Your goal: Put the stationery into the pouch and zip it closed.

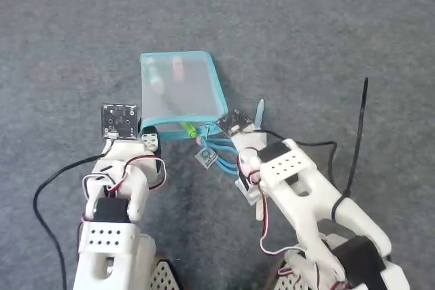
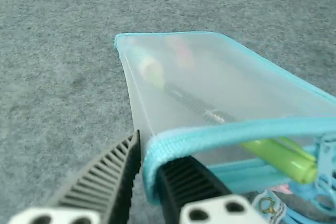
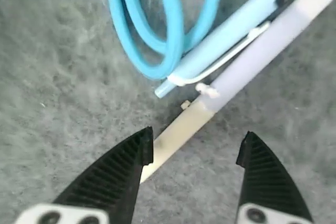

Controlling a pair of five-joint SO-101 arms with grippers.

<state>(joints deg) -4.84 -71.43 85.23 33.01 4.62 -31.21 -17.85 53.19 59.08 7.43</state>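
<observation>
Done: some stationery is already inside the pouch; a green highlighter pokes out of its mouth.
Left: a blue pen and a lilac pen lie on the table outside the pouch, and the zip looks unclosed. By my reading the task is roughly half done.
Left arm: reaches forward to the pouch's near corner.
Right arm: angled in towards the pouch mouth, wrist tipped down over the loose pens.
Right gripper: jaws partly open, holding nothing; the lilac pen's pale tip lies between them, close against one finger.
Left gripper: pinched onto the pouch's teal zip edge, holding the corner.
Cord: a blue loop just beyond the pens, touching the blue pen.
Pouch: flat on the table past both grippers, mouth towards the arms.
</observation>
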